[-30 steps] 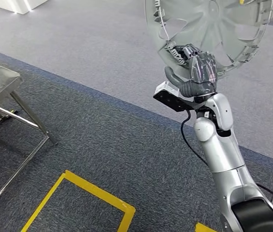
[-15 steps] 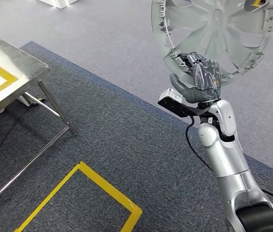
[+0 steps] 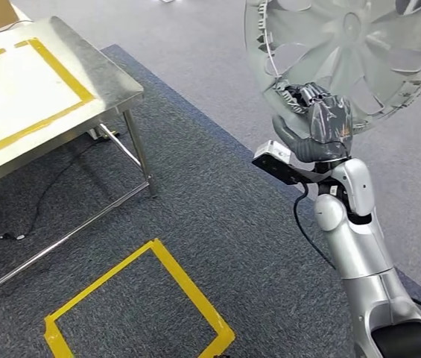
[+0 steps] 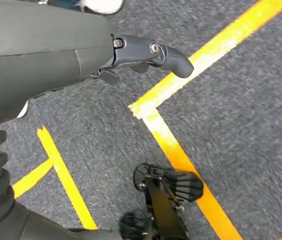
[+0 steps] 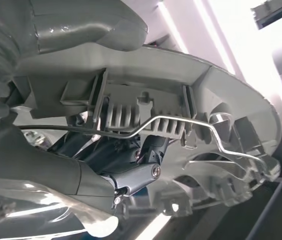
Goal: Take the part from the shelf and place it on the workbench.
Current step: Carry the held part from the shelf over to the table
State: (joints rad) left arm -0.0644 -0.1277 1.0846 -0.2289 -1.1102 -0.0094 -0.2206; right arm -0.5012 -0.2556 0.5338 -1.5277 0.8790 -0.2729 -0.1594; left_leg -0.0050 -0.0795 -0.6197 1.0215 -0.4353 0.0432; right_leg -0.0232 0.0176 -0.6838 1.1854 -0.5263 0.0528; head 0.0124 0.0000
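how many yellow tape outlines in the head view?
2. One yellow tape rectangle is on the steel workbench top at upper left, partly cut off by the frame. One yellow tape square is on the dark carpet at bottom centre. More may lie outside the frame.

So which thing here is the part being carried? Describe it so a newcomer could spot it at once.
Follow the silver right arm up from the lower right of the head view to the dark right hand. It grips the rim of a large grey wheel cover, held upright over the carpet. It is round with curved spokes, unlike the flat steel workbench at upper left.
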